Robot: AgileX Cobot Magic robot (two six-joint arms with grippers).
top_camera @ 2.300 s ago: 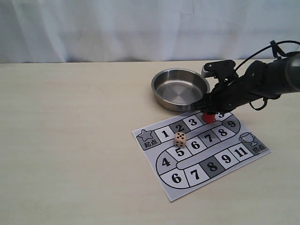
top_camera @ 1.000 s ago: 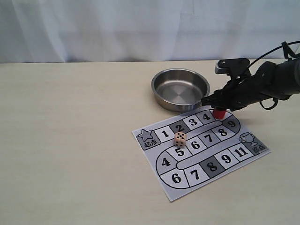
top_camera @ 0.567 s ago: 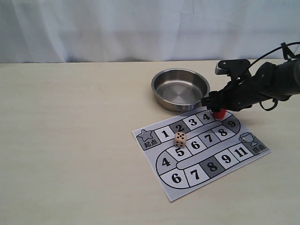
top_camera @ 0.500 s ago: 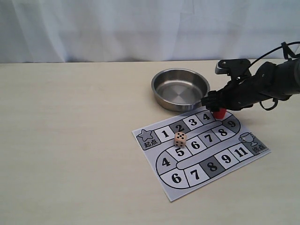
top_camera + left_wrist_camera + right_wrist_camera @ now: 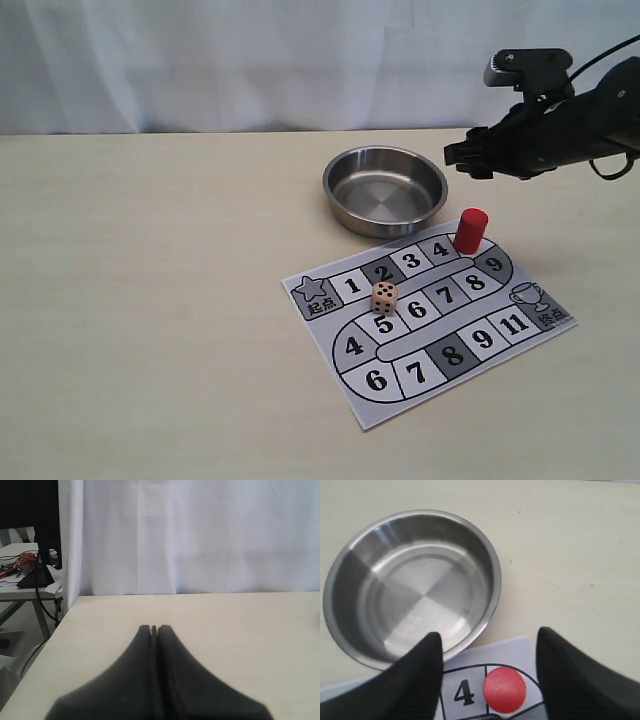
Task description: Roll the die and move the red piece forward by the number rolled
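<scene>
The red piece (image 5: 469,229) stands upright on the paper game board (image 5: 375,385), on the square just past the 4. From above, the red piece (image 5: 504,689) shows as a red disc beside the printed 4. My right gripper (image 5: 457,156) hangs open well above it, with nothing between its fingers; in its wrist view the right gripper (image 5: 489,637) frames the piece from above. The tan die (image 5: 384,296) rests on the board between squares 2 and 5, with several pips on top. My left gripper (image 5: 154,628) is shut and empty over bare table, outside the exterior view.
A steel bowl (image 5: 385,188) sits just behind the board, near the red piece; the bowl (image 5: 412,587) is empty. A white curtain backs the table. In the left wrist view the table's edge (image 5: 55,630) borders a side desk with cables.
My right gripper has let go of the red piece and risen up and to the right. The piece now stands alone on the square past 4. The die has not moved.
</scene>
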